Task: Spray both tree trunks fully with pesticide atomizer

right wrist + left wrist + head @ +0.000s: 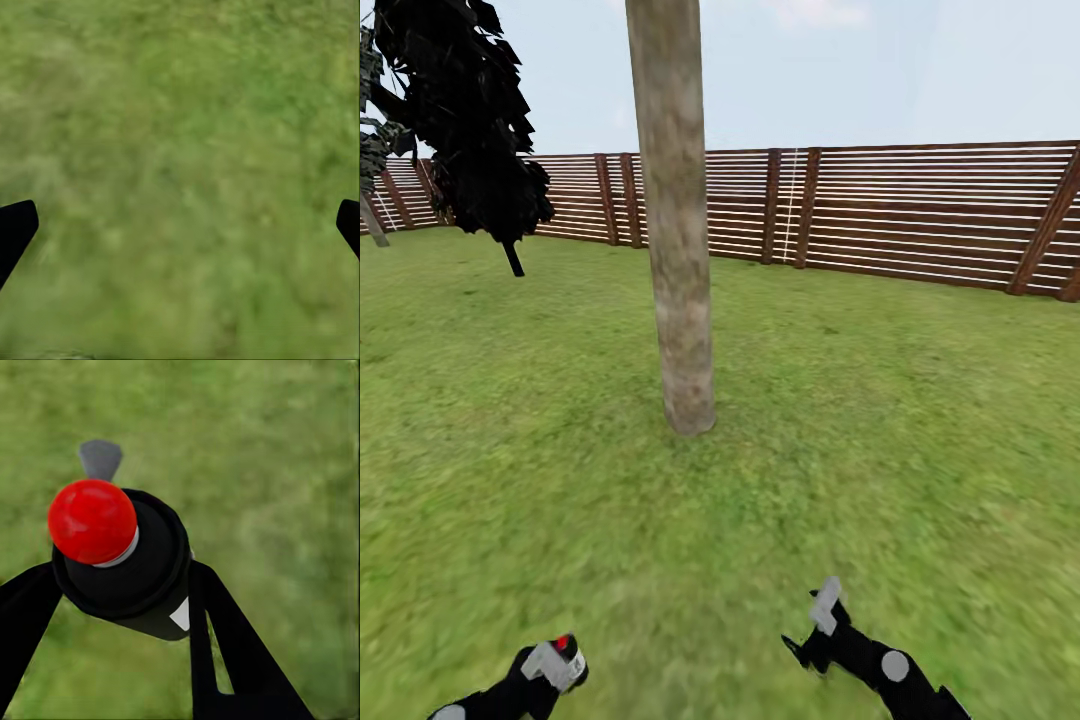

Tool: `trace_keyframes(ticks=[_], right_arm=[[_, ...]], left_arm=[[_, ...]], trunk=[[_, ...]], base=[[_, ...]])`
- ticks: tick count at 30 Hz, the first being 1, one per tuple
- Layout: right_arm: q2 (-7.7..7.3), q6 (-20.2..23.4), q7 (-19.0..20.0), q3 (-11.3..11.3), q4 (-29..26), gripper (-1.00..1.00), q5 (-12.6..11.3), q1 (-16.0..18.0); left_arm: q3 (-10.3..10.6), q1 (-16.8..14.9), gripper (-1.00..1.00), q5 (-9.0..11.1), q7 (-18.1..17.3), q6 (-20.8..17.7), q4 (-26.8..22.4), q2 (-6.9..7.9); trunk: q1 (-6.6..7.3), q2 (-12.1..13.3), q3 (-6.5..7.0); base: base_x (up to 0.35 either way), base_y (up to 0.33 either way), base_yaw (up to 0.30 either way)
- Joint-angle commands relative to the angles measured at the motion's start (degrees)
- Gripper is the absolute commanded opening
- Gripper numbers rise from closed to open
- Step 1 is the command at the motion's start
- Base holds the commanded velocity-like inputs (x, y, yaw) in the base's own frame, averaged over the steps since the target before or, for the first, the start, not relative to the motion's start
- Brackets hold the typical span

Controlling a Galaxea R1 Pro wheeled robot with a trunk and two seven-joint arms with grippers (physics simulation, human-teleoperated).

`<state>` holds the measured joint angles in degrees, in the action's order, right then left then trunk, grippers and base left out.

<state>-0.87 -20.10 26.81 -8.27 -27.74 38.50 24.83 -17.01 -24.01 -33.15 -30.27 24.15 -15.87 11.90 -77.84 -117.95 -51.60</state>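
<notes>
Grass (880, 420) covers the whole garden floor, running from the robot out to a wooden slat fence (920, 215) that spans the far side under a pale sky. A thick bare tree trunk (678, 230) stands upright in the middle of the head view, its base set in the turf ahead of both arms and its top running out of the frame. Farther back on the left, near the fence, a second tree (470, 110) shows as a dark mass of foliage (its thin stem leans and meets the grass well apart from the near trunk).

At the lower right of the head view the right gripper (815, 630) hangs above the lawn; the right wrist view shows its two fingertips (15, 229) far apart at the edges, with nothing but grass (180, 172) between them, so it is spread wide and holds nothing.

At the lower left the left gripper (555, 665) hangs low over the lawn, well short of the near trunk, clamped on the pesticide atomizer (124, 559). In the left wrist view the dark fingers (225, 645) press against both sides of the atomizer's black body. Its red cap (92, 520) faces the camera, and a small grey nozzle (100, 458) juts out beyond it over the grass.
</notes>
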Motion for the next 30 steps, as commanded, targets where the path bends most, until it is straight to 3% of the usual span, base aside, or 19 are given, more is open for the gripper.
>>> trace_keyframes(ticks=[1, 3, 5, 7, 9, 14, 15, 19, 22, 23, 29, 30], right_arm=[[0.02, 1.7, 6.8, -0.4, -3.1, 1.00, 1.5, 1.1], [0.00, 3.1, 13.5, -0.3, -6.3, 1.00, 3.2, 3.0], [0.19, 3.6, 16.8, -0.2, -7.7, 1.00, 5.2, 4.1], [0.51, 3.8, 20.4, -0.2, -8.3, 1.00, 6.4, 4.6], [0.72, 3.8, 23.7, -0.2, -8.5, 1.00, 6.7, 4.7], [3.25, 3.9, 24.9, -0.2, -8.4, 1.00, 7.1, 4.7], [3.51, 3.9, 25.0, -0.2, -8.3, -1.00, 7.1, 4.7], [4.71, 3.9, 26.1, 0.3, -8.5, -1.00, 7.2, 4.7], [7.14, 4.0, 26.3, 6.4, -8.6, -1.00, 7.1, 4.7], [7.62, 4.0, 26.4, 7.0, -8.7, -1.00, 7.1, 4.7], [8.92, 3.9, 26.4, 7.6, -8.9, -1.00, 6.9, 4.7], [8.94, 3.9, 26.4, 7.7, -9.1, -1.00, 6.9, 4.8]], left_arm=[[0.2, -1.7, -1.00, -4.1, -6.2, -0.6, -1.9, 0.09], [0.6, -5.1, -1.00, -8.9, -15.4, -4.1, -4.4, -0.35], [0.9, -8.0, -1.00, -12.0, -21.9, -7.9, -5.9, -0.78], [2.2, -9.6, -1.00, -14.7, -25.9, -9.8, -7.2, -1.46], [6.8, -9.9, -1.00, -15.6, -27.0, -10.4, -7.5, -1.59], [8.8, -9.9, -1.00, -15.9, -27.0, -10.5, -7.5, -3.61], [8.9, -9.9, -1.00, -16.4, -26.9, -10.5, -7.5, -4.33], [9.0, -9.9, -1.00, -18.4, -26.9, -10.6, -7.6, -6.35], [9.3, -10.0, -1.00, -19.9, -26.9, -10.6, -7.7, -8.64], [9.4, -10.0, -1.00, -20.3, -26.8, -10.6, -7.7, -9.12], [10.0, -10.0, -1.00, -20.9, -26.5, -10.5, -7.7, -11.45], [11.0, -10.0, -1.00, -20.9, -26.4, -10.6, -7.7, -11.71]], trunk=[[0.01, 0.0, -0.07], [0.01, 0.0, -0.07], [0.01, 0.0, -0.07], [0.01, 0.0, -0.07], [0.01, 0.0, -0.07], [0.01, 0.0, -0.07], [0.01, 0.0, -0.07], [0.01, 0.0, -0.07], [0.01, 0.0, -0.07], [0.01, 0.0, -0.07], [0.01, 0.0, -0.07], [0.01, 0.0, -0.07]], base=[[0.000, 0.000, 0.000], [0.000, 0.000, 0.000], [0.000, 0.000, 0.000], [0.000, 0.000, 0.000], [0.000, 0.000, 0.000], [0.000, 0.000, 0.000], [0.000, 0.000, 0.000], [0.000, 0.000, 0.000], [0.000, 0.000, 0.000], [0.000, 0.000, 0.000], [0.000, 0.000, 0.000], [0.000, 0.000, 0.000]])
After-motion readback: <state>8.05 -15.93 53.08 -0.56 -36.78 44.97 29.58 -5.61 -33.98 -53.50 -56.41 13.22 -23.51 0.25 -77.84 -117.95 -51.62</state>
